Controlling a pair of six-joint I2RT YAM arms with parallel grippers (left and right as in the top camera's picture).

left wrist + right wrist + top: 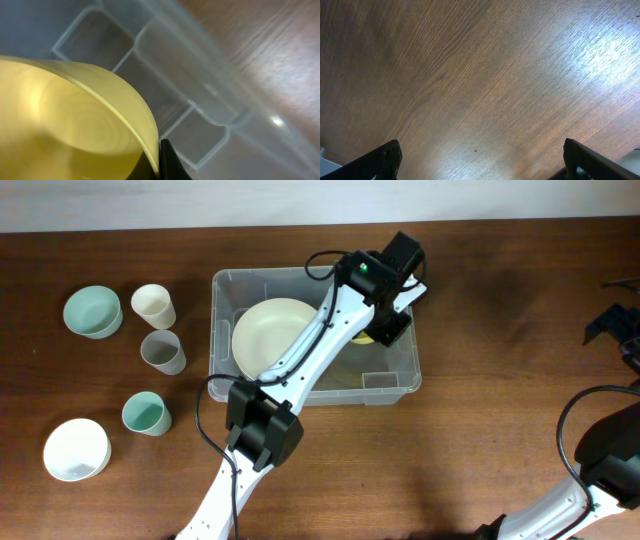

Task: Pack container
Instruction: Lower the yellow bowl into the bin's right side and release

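The container (226, 282) is a large clear plastic bin in the middle of the table. A big cream bowl (270, 335) lies in its left half. My left gripper (378, 328) reaches into the bin's right half. In the left wrist view it (159, 161) is shut on the rim of a yellow bowl (65, 125), held over the bin's ribbed base and wall (210, 100). Only a sliver of that yellow bowl (361, 337) shows from overhead. My right gripper (612, 326) is at the far right, open and empty above bare wood (481, 152).
Left of the bin stand a teal bowl (92, 311), a cream cup (154, 305), a grey cup (163, 352), a teal cup (146, 414) and a white bowl (76, 448). The left arm crosses the bin's front wall.
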